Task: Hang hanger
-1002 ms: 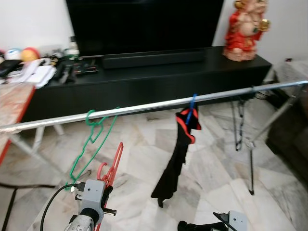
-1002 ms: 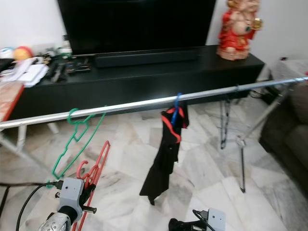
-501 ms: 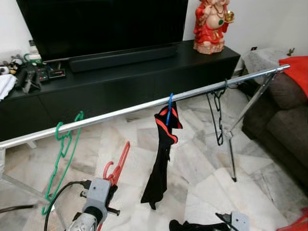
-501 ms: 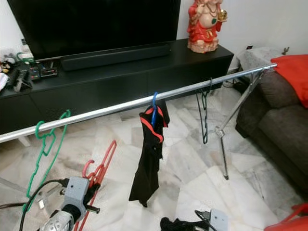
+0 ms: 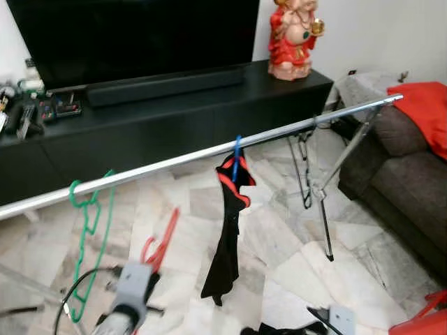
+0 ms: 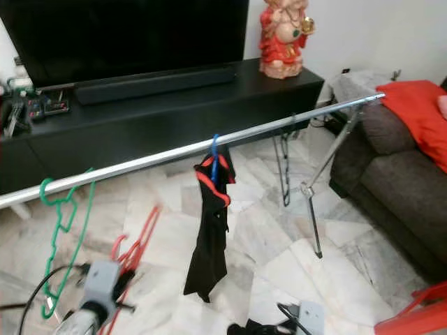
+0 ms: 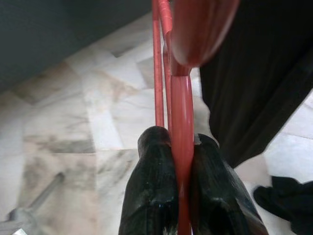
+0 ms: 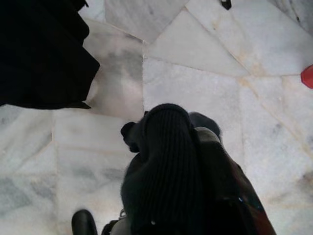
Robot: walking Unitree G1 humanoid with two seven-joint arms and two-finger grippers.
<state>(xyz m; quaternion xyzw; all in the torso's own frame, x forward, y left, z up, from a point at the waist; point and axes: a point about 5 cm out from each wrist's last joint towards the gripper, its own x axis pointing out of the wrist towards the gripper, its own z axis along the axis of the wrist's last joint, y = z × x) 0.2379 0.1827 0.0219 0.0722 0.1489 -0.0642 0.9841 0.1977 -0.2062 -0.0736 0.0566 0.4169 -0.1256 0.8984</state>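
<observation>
A long silver rail (image 5: 167,165) runs across the room on folding legs. On it hang a green hanger (image 5: 86,222), a blue hanger (image 5: 237,149) carrying a black garment with red trim (image 5: 229,230), and a black hanger (image 5: 304,167). My left gripper (image 7: 181,140) is shut on a red hanger (image 7: 182,98); it holds the red hanger (image 5: 160,244) low, below the rail, between the green hanger and the garment. My right gripper (image 5: 311,326) is well above the floor, shut on a black knitted cloth (image 8: 164,161).
Behind the rail a black TV console (image 5: 174,118) holds a large TV (image 5: 133,35), a soundbar and a red statue (image 5: 292,38). A dark sofa (image 5: 401,174) with a red cloth (image 5: 422,112) stands on the right. A red object (image 5: 422,321) lies on the marble floor at bottom right.
The camera has turned right, so the rail and console have shifted left and the sofa has come into view. Both grippers keep their holds; the left arm looks blurred.
</observation>
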